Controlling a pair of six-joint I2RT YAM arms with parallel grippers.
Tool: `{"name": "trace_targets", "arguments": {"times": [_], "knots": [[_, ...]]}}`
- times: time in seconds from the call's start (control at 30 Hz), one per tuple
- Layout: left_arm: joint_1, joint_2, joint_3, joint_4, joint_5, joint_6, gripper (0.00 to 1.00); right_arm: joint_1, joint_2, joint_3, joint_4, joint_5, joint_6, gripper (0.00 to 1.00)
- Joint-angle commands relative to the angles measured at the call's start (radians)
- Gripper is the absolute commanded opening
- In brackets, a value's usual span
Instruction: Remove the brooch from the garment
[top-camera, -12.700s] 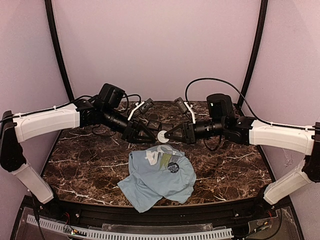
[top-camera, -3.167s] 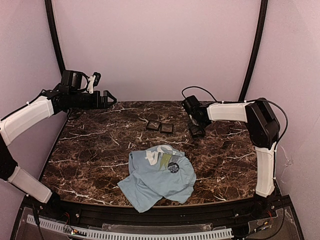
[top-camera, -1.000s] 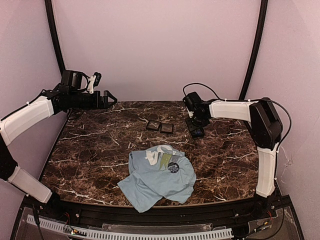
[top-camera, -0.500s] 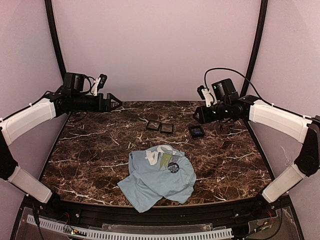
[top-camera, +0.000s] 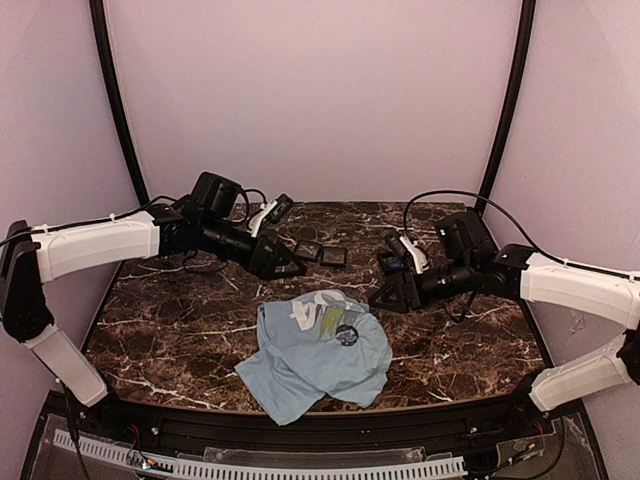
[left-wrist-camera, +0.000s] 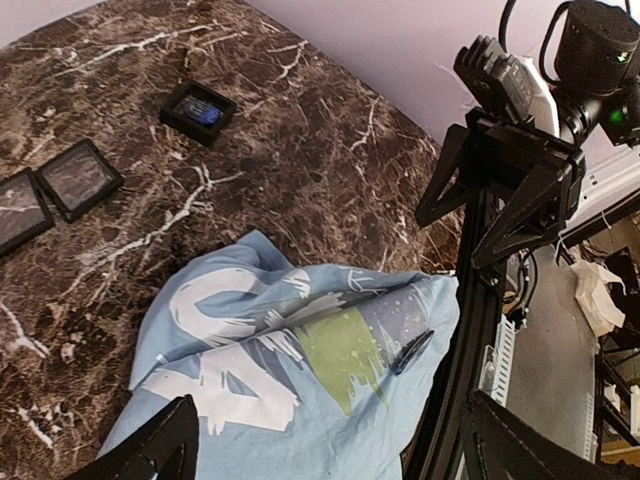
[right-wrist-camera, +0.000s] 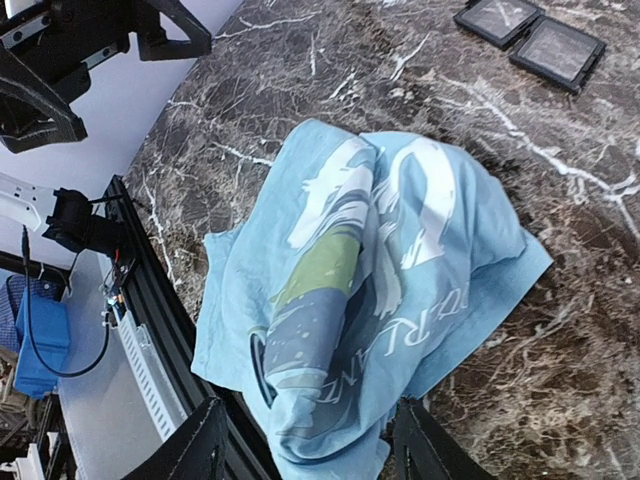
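Observation:
A crumpled light blue garment (top-camera: 315, 352) with a white, green and navy print lies near the table's front edge. The brooch (top-camera: 347, 335), small, round and dark, sits pinned on its right half. It shows edge-on in the left wrist view (left-wrist-camera: 412, 352) and as a dark arc in the right wrist view (right-wrist-camera: 257, 366). My left gripper (top-camera: 290, 268) hovers open behind and left of the garment (left-wrist-camera: 300, 380). My right gripper (top-camera: 380, 299) hovers open just right of it, above the garment (right-wrist-camera: 400, 250). Neither touches the cloth, and nothing is between either pair of fingers.
Two small square black trays (top-camera: 307, 250) (top-camera: 333, 256) lie side by side at the back of the marble table (top-camera: 180, 320). A third tray (left-wrist-camera: 200, 108) with something blue in it lies further right. A black frame rail (top-camera: 300, 425) runs along the front edge.
Both arms have swung in from the back corners and come down toward the garment, facing each other. The right gripper has opened wider. The garment and brooch have not moved.

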Motion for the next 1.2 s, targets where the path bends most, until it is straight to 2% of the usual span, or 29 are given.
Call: {"name": "trace_targets", "arguments": {"times": [0.0,0.2,0.33,0.47,0.63,0.73,0.87,1.17], "knots": [[-0.048,0.041,-0.017,0.017,0.06,0.016,0.92,0.035,0.023,-0.032,0.088,-0.061,0.061,0.56],[-0.11,0.1,-0.003,-0.015,0.049,0.028,0.9,0.06,0.059,-0.036,0.117,-0.099,0.066,0.53],[-0.127,0.137,0.01,-0.034,0.036,0.033,0.9,0.071,0.089,-0.035,0.11,-0.083,0.058,0.47],[-0.14,0.152,0.014,-0.046,0.02,0.043,0.9,0.075,0.11,-0.03,0.105,-0.07,0.05,0.32],[-0.169,0.182,0.03,-0.084,-0.019,0.072,0.9,0.075,0.131,-0.013,0.065,0.048,0.048,0.11],[-0.187,0.203,0.033,-0.092,-0.024,0.073,0.9,0.075,0.158,-0.009,0.052,0.103,0.057,0.05],[-0.21,0.222,0.036,-0.098,-0.032,0.073,0.9,0.075,0.195,0.002,0.038,0.159,0.068,0.01],[-0.268,0.266,0.048,-0.13,-0.12,0.085,0.9,0.074,0.211,0.014,0.047,0.179,0.072,0.0]]}}
